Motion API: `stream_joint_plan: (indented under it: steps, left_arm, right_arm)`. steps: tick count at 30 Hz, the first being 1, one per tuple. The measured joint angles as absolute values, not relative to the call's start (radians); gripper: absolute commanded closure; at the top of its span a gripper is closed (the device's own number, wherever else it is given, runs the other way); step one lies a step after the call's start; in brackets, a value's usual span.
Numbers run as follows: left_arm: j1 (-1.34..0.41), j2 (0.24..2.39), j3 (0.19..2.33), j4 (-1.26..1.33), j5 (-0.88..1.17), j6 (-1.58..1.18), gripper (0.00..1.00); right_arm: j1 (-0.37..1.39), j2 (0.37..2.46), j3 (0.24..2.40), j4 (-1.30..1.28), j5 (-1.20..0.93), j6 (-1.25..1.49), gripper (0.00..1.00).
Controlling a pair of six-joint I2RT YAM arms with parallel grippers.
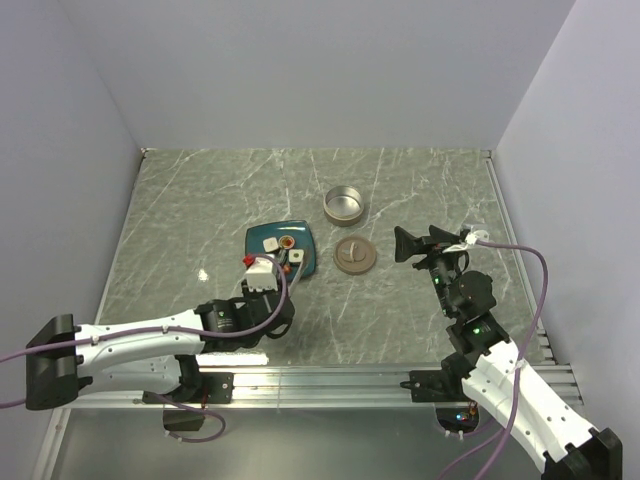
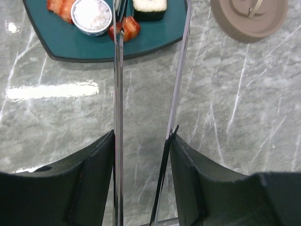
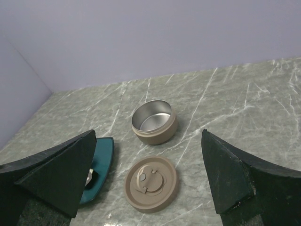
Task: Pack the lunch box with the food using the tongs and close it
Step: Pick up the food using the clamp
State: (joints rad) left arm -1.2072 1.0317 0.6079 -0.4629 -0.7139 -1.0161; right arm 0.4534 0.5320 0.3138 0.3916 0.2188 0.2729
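In the left wrist view the tongs (image 2: 117,94) run forward between my left gripper's (image 2: 142,136) fingers, one thin arm against each finger. Their tips reach over the teal plate (image 2: 70,40), the left one beside an orange-red piece of food (image 2: 126,28). A white round (image 2: 91,14), a sushi piece (image 2: 149,5) and more red bits (image 2: 56,5) lie on the plate. The lunch box (image 1: 345,205) stands open and empty behind its lid (image 1: 354,255), which lies flat on the table. My right gripper (image 1: 420,242) hangs open just right of the lid, holding nothing.
The teal plate (image 1: 282,247) sits left of the lid on the marble table. Walls close in the left, back and right. The right wrist view shows the tin (image 3: 154,121), the lid (image 3: 150,183) and the plate's edge (image 3: 101,157).
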Motion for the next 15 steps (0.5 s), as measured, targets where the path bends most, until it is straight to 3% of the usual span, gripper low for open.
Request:
stream_joint_plan:
  steps: [15]
  left_arm:
    - [-1.159, 1.118, 0.611, -0.421, -0.67, -0.97, 0.5]
  right_arm:
    - [0.453, 0.495, 0.305, 0.379, 0.219, 0.277, 0.0]
